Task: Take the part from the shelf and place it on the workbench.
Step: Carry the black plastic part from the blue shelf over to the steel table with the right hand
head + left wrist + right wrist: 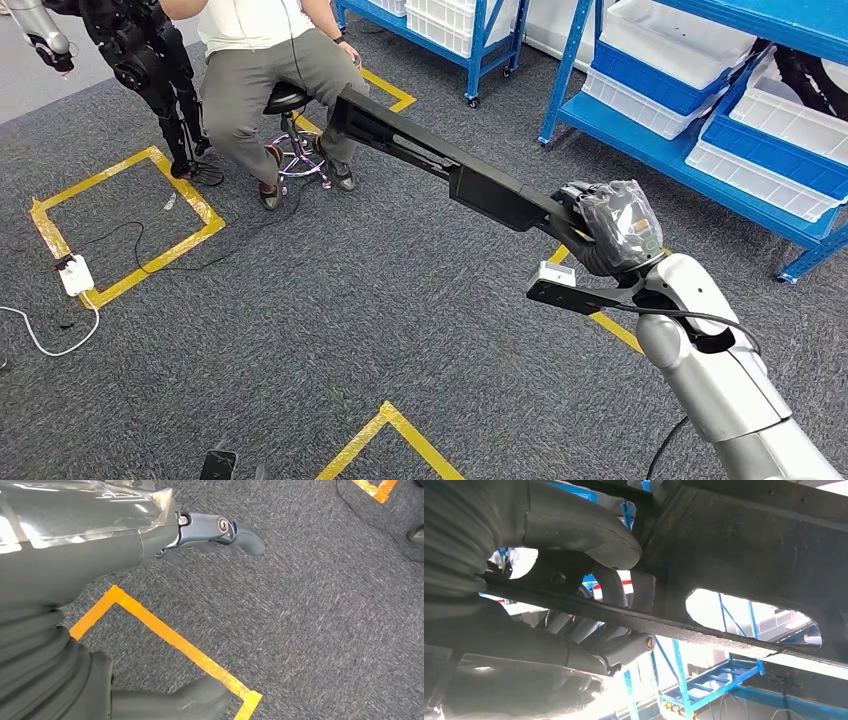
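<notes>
- The right hand (618, 228) is wrapped around one end of the part (450, 165), a long black metal bar with cut-out slots. The fingers are closed fully round it, with the thumb on one face and the darker fingers on the other; the right wrist view confirms this clamp on the bar (744, 570).
- The grip sits at the very end of the part, so the rest of it juts forward and to the left, well above the grey carpet (400, 320). Judgement: an end grip on so long a load puts heavy leverage on the wrist, and the far tip will swing wide in any turn.
- The far tip points toward a seated person (275, 60) on a stool (295, 135). Judgement: this is the main collision risk.
- The blue shelf (640, 130) with its white bins (770, 120) stands close to the right, just behind the gripping hand. The part is already clear of it, so the pick step appears complete and the carry is in progress.
- The left hand (215, 532) hangs over carpet marked with yellow tape (165, 635). It holds nothing and its fingers are apart, loosely curved.
</notes>
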### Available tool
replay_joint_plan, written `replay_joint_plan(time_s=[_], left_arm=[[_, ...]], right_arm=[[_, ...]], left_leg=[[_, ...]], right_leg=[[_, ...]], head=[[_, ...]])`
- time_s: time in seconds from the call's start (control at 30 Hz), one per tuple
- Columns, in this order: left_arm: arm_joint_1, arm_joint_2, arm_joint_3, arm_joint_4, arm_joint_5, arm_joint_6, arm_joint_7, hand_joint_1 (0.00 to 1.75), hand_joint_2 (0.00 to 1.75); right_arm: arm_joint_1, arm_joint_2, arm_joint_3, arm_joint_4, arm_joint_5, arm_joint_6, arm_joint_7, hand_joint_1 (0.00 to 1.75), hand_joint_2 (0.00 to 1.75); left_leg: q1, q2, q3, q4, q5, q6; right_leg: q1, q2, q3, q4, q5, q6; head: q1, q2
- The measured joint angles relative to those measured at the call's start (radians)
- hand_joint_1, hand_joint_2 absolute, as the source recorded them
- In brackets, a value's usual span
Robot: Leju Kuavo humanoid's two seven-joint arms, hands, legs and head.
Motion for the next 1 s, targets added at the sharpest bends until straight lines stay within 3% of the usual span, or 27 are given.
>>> replay_joint_plan(time_s=[0.33, 0.47, 0.57, 0.63, 0.7, 0.73, 0.77, 0.8, 0.87, 0.9, 0.93, 1.0], left_arm=[[0.006, 0.001, 0.013, 0.0, -0.007, 0.005, 0.0, 0.0, 1.75], [0.007, 0.004, 0.017, 0.0, -0.009, 0.012, 0.0, 0.0, 1.75], [0.008, 0.004, 0.021, 0.0, -0.009, 0.016, 0.0, 0.0, 1.75], [0.01, 0.002, 0.024, 0.0, -0.009, 0.017, 0.0, 0.0, 1.75], [0.013, 0.002, 0.026, 0.0, -0.009, 0.018, 0.0, 0.0, 1.75], [0.015, 0.001, 0.027, 0.0, -0.01, 0.019, 0.0, 0.0, 1.75], [0.016, 0.0, 0.027, 0.0, -0.011, 0.019, 0.0, 0.0, 1.75], [0.017, -0.001, 0.027, 0.0, -0.013, 0.019, 0.0, 0.0, 1.75], [0.018, -0.002, 0.029, 0.0, -0.014, 0.019, 0.0, 0.0, 1.75], [0.018, -0.001, 0.029, 0.0, -0.015, 0.019, 0.0, 0.0, 1.75], [0.018, 0.0, 0.03, 0.0, -0.015, 0.019, 0.0, 0.0, 1.75], [0.021, 0.001, 0.031, 0.0, -0.016, 0.02, 0.0, 0.0, 1.75]], right_arm=[[0.001, 0.002, 0.0, -0.002, -0.002, 0.0, -0.004, 1.75, 1.75], [0.003, 0.01, 0.001, -0.002, -0.006, 0.0, -0.004, 1.75, 1.75], [0.001, 0.015, 0.0, -0.002, -0.009, 0.0, -0.005, 1.75, 1.75], [-0.004, 0.017, 0.0, -0.001, -0.012, 0.0, -0.006, 1.75, 1.75], [-0.005, 0.018, 0.001, 0.0, -0.014, 0.0, -0.007, 1.75, 1.75], [-0.004, 0.019, 0.002, 0.002, -0.015, 0.0, -0.007, 1.75, 1.75], [-0.003, 0.019, 0.002, 0.004, -0.016, 0.0, -0.007, 1.75, 1.75], [-0.003, 0.02, 0.003, 0.006, -0.016, 0.0, -0.007, 1.75, 1.75], [-0.006, 0.02, 0.004, 0.007, -0.017, 0.0, -0.008, 1.75, 1.75], [-0.009, 0.021, 0.005, 0.007, -0.017, 0.0, -0.009, 1.75, 1.75], [-0.01, 0.022, 0.005, 0.008, -0.017, 0.0, -0.01, 1.75, 1.75], [-0.011, 0.024, 0.008, 0.009, -0.016, 0.0, -0.011, 1.75, 1.75]], left_leg=[[-0.001, 0.0, 0.028, -0.037, 0.011, -0.002], [-0.005, 0.0, 0.026, -0.035, 0.009, 0.006], [0.001, 0.005, 0.037, -0.055, 0.019, 0.019], [0.01, 0.011, 0.046, -0.071, 0.029, 0.025], [0.012, 0.015, 0.044, -0.072, 0.03, 0.027], [0.013, 0.017, 0.043, -0.071, 0.029, 0.025], [0.015, 0.018, 0.041, -0.069, 0.029, 0.023], [0.019, 0.018, 0.039, -0.065, 0.027, 0.018], [0.028, 0.016, 0.031, -0.046, 0.018, 0.001], [0.03, 0.015, 0.025, -0.034, 0.012, -0.01], [0.031, 0.013, 0.019, -0.024, 0.008, -0.019], [0.031, 0.011, 0.01, -0.016, 0.004, -0.031]], right_leg=[[-0.004, 0.0, 0.028, -0.039, 0.013, 0.001], [-0.008, 0.001, 0.028, -0.04, 0.014, 0.003], [-0.004, -0.002, 0.022, -0.033, 0.007, 0.008], [-0.003, -0.01, -0.019, 0.05, -0.035, 0.005], [-0.009, -0.013, -0.089, 0.194, -0.094, 0.006], [-0.015, -0.014, -0.115, 0.246, -0.11, 0.012], [-0.02, -0.015, -0.123, 0.264, -0.112, 0.022], [-0.027, -0.016, -0.109, 0.236, -0.096, 0.035], [-0.04, -0.016, -0.033, 0.094, -0.044, 0.063], [-0.041, -0.014, 0.001, 0.032, -0.024, 0.069], [-0.039, -0.012, 0.018, 0.0, -0.015, 0.067], [-0.032, -0.01, 0.017, 0.002, -0.014, 0.046]], head=[[0.0, 0.0], [0.0, 0.0], [0.0, 0.0], [0.001, 0.0], [0.002, 0.0], [0.002, 0.0], [0.002, 0.0], [0.002, 0.0], [0.003, 0.0], [0.003, 0.0], [0.003, 0.0], [-0.001, 0.0]])
